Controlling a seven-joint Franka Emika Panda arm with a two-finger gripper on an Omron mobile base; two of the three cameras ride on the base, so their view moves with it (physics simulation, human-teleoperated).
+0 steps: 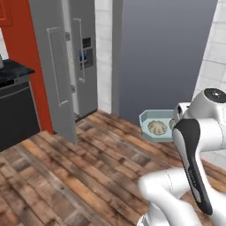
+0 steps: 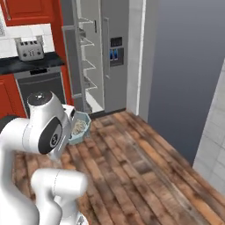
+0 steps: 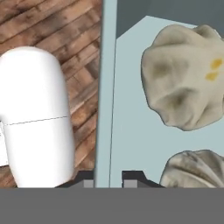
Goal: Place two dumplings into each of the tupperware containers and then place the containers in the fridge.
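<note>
A pale blue-green tupperware container hangs above the wooden floor, level, with two tan crimped dumplings lying in it. My gripper is shut on its thick rim, one dark fingertip on each side. In the hand view one dumpling sits large in the tub and another dumpling lies close to the fingers. The right base view shows the container just beside my wrist. The fridge stands ahead with its left door swung open, and its pale shelves are visible.
A dark grey wall panel rises right of the fridge. A toaster sits on a black counter over a dark oven, framed by red cabinets. The wooden floor stretches between me and the fridge.
</note>
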